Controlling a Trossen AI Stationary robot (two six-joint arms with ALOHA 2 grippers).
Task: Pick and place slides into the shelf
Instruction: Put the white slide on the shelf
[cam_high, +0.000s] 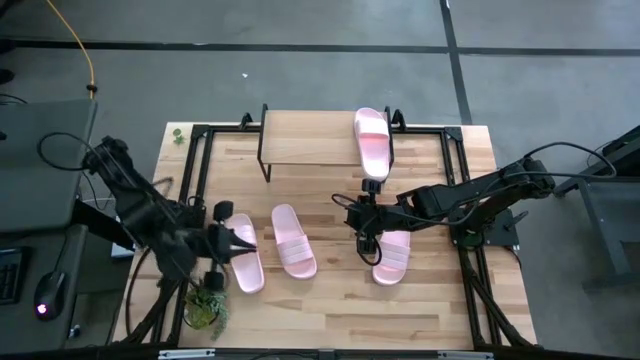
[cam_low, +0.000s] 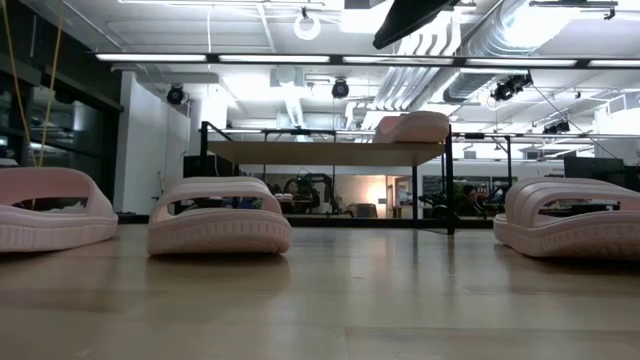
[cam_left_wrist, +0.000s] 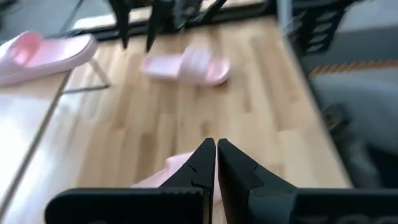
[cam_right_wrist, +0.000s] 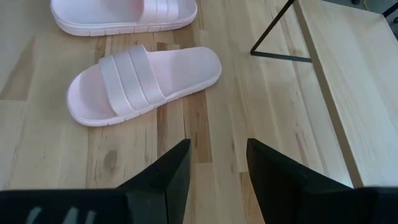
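The slides, left to right on my desk (cam_high: 330, 310): one (cam_high: 243, 255) just by my left claw (cam_high: 222, 240), one (cam_high: 293, 240) beside it, one (cam_high: 391, 256) under my right arm, and a fourth (cam_high: 372, 141) already up on the shelf (cam_high: 305, 140). My left claw is pinched shut on nothing; my right claw (cam_high: 368, 228) hangs part open and empty above the desk. I judge these foam-like slides light, a bit springy and not fragile, with smooth footbeds that may slip. The wide ribbed strap, or a side edge of the sole, looks the surest hold. I can read no brand or writing anywhere.
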